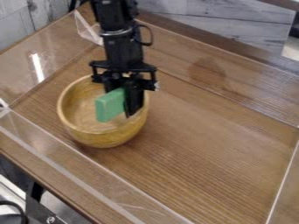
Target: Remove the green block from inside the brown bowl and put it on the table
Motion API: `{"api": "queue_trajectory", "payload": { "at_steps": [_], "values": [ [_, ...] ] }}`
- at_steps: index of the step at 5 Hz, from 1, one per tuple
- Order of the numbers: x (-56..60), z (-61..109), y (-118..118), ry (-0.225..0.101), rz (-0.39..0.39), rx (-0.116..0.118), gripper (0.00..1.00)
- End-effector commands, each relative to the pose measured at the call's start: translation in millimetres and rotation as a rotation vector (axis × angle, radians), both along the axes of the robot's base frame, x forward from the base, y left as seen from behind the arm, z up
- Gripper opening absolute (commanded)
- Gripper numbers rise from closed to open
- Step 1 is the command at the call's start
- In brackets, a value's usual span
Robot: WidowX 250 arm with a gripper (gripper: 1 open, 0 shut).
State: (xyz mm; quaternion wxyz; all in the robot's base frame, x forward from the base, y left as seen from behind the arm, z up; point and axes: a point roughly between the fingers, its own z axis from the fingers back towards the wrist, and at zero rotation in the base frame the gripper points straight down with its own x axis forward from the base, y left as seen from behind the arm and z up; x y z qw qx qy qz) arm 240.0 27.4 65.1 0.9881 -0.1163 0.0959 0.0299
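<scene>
My gripper (121, 98) is clamped tight on the green block (111, 107), block hanging off the fingers above the brown bowl (73, 127), clear of the bottom. Not over bare table (222, 149) yet. Risks imo: grip looks to be on one edge only, so block could pivot or slip out and drop back in; going sideways too low clips the rim and tips the bowl.
</scene>
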Motion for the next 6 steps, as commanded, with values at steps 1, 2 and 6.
{"api": "queue_trajectory", "payload": {
  "at_steps": [1,2,6],
  "values": [
    [14.6,24.7,-9,-0.093,-0.022,0.004,0.0],
    [17.8,25.3,-20,-0.098,-0.046,-0.008,0.0],
    [23.9,18.6,-55,-0.12,-0.139,-0.044,0.0]
  ]
}}
